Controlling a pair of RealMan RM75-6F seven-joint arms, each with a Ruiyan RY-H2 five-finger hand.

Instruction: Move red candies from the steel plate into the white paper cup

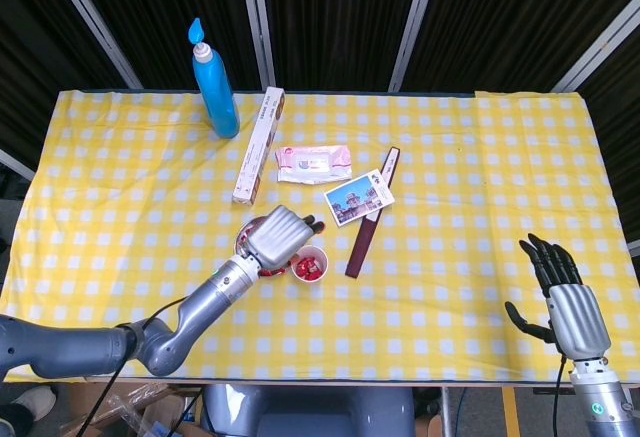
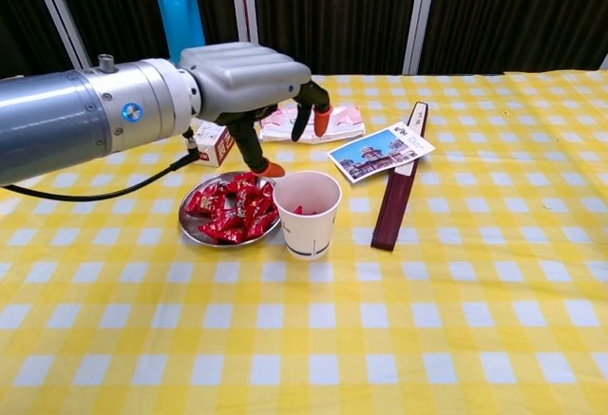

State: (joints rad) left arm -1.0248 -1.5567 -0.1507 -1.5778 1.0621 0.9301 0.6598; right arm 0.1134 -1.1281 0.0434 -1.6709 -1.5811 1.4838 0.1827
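The left hand (image 2: 252, 87), spread and empty, is poised over the plate (image 2: 193, 226); next, a candy (image 2: 233, 208) must be pinched for the cup (image 2: 308, 214) at three o'clock.

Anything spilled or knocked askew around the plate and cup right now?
Nothing stands out. The white paper cup stands upright beside the steel plate, red candy showing inside it, and the red candies remain piled on the plate. The left hand hovers above them, holding nothing.

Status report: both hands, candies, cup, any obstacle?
Left hand open above plate. Right hand open, idle. Candies on plate, some in cup. Nothing in the way.
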